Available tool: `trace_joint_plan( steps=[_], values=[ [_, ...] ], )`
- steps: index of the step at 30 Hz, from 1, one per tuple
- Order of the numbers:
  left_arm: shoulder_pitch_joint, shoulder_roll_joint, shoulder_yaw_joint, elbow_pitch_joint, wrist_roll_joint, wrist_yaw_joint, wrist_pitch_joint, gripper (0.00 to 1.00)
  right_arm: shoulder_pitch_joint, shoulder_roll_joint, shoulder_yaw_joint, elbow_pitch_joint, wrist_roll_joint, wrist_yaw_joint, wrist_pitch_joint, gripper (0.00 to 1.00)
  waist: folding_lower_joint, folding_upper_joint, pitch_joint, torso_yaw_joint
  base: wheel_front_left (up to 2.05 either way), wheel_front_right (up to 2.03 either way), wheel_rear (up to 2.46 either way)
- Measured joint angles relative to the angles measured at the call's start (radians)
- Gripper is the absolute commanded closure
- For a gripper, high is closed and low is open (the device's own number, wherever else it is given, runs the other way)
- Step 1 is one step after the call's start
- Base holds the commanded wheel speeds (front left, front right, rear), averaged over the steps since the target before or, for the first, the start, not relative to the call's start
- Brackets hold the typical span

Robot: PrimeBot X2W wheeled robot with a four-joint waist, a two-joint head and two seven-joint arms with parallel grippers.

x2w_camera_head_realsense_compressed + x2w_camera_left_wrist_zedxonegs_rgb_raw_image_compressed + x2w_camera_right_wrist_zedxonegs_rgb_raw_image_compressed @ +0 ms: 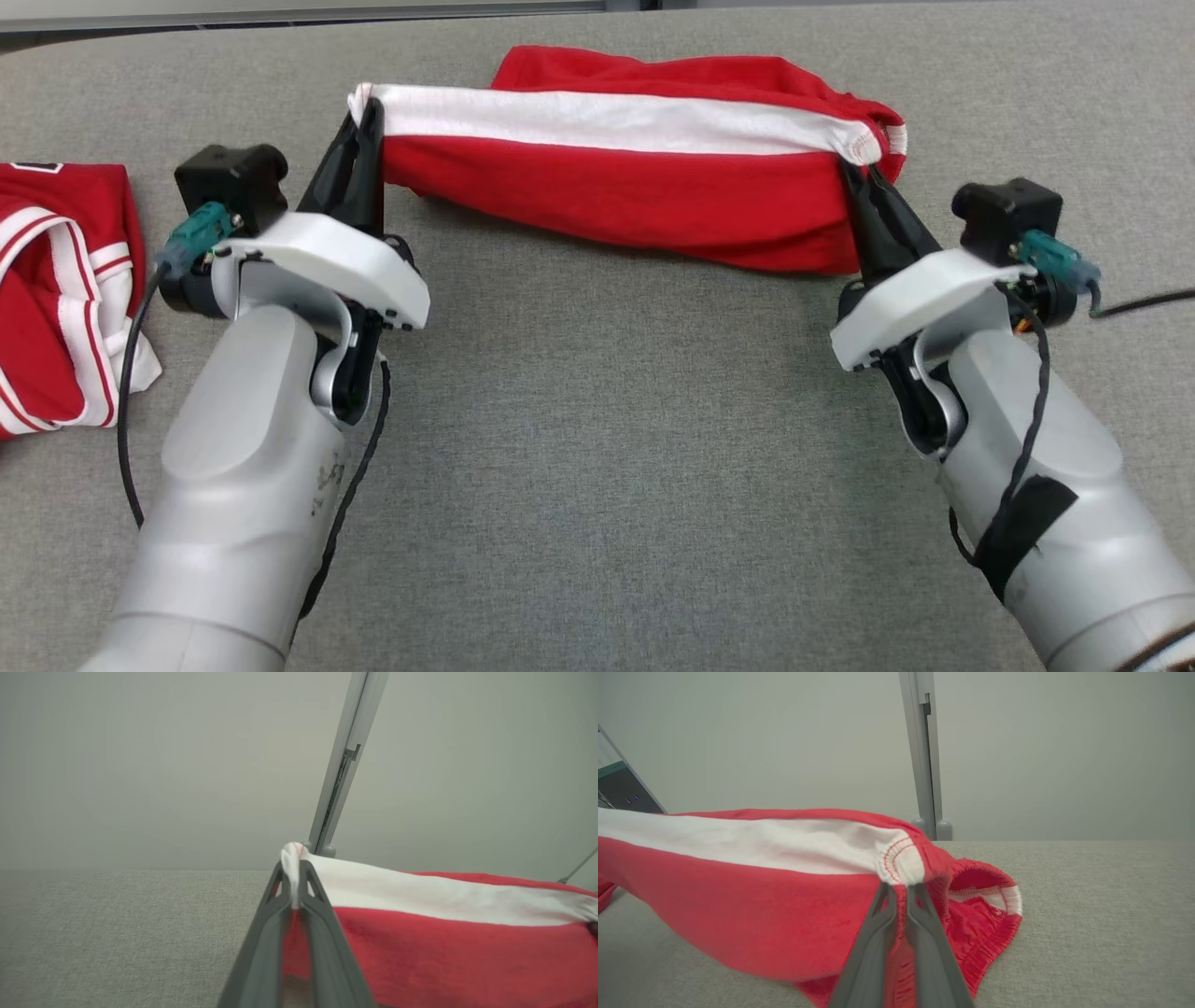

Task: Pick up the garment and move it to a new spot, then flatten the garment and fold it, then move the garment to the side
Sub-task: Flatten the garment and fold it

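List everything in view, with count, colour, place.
garment: 1, red with a white band, far centre of the table, banded edge stretched between both grippers
second garment: 1, red with white stripes, crumpled at the table's left edge
table: 1, grey fabric top, under everything
post: 1, grey metal, upright behind the table's far edge
cables: several, black, along both forearms
left gripper: 1, dark fingers on a white and silver arm, shut on the garment's left end
right gripper: 1, dark fingers on a white and silver arm, shut on the garment's right end
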Motion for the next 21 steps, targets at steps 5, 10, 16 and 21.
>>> trace_joint_plan(
  steps=[5, 10, 16, 21],
  values=[
    [0.153, -0.016, 0.085, -0.152, 0.063, -0.022, 0.0, 1.0, 0.178, -0.027, -0.031, -0.151, 0.008, 0.0, -0.001, 1.0, 0.0, 0.0, -0.02, 0.009, 0.0, 0.0, 0.0],
    [0.349, -0.023, 0.132, -0.33, 0.133, -0.036, 0.0, 1.0, 0.374, -0.048, -0.042, -0.305, -0.001, 0.0, -0.001, 1.0, 0.0, 0.0, -0.063, 0.013, 0.0, 0.0, 0.0],
    [0.601, -0.027, 0.154, -0.519, 0.177, -0.044, 0.0, 1.0, 0.624, -0.065, -0.078, -0.481, -0.035, 0.0, -0.001, 1.0, 0.0, 0.0001, -0.137, 0.017, 0.0, 0.0, 0.0],
    [0.811, -0.027, 0.17, -0.625, 0.193, -0.04, 0.0, 1.0, 0.813, -0.065, -0.091, -0.598, -0.059, 0.0, -0.001, 1.0, 0.0, 0.0001, -0.216, 0.011, 0.0, 0.0, 0.0]
  ],
)
